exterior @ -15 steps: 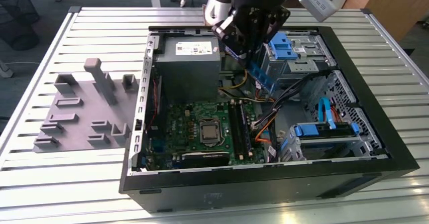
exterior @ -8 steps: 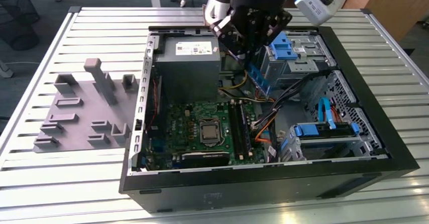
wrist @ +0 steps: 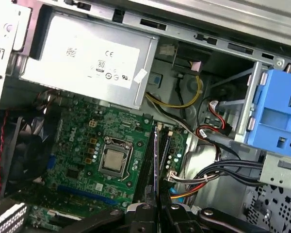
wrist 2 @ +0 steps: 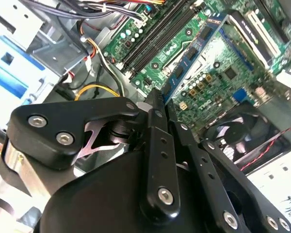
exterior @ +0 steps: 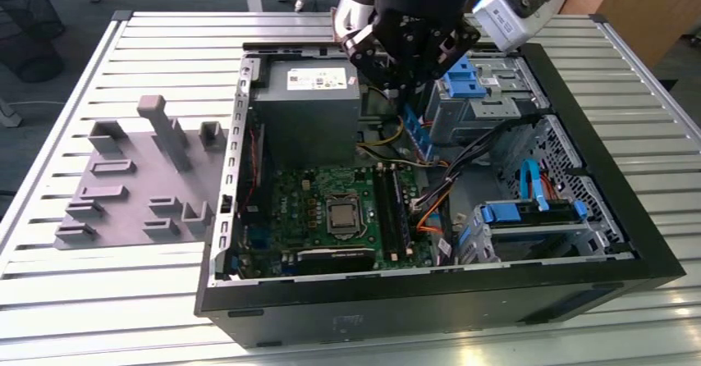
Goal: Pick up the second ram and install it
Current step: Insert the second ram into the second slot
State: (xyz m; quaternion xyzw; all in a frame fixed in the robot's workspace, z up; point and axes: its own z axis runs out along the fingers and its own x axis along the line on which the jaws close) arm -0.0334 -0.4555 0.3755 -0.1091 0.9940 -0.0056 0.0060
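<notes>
My gripper (exterior: 408, 95) hangs over the open computer case (exterior: 438, 300), shut on the second ram (exterior: 413, 132). The stick is a thin blue-green board that points down from the fingers toward the motherboard (exterior: 318, 202). In the second wrist view the ram (wrist 2: 194, 53) runs out from between the black fingers (wrist 2: 155, 126), above the board and beside the long black slots (wrist 2: 155, 34). The first wrist view shows the ram (wrist: 156, 165) edge-on, lined up lengthwise over the slots (wrist: 148, 160) and still well above them, with the gripper (wrist: 157, 208) clamped on it.
A grey power supply (exterior: 307, 112) fills the case's back corner. Bundled cables (exterior: 438, 194) run beside the slots. Blue drive-bay clips (exterior: 460, 75) and a drive cage (exterior: 526, 212) stand at the exterior view's right. A grey pegged fixture (exterior: 143, 177) lies on the slatted table.
</notes>
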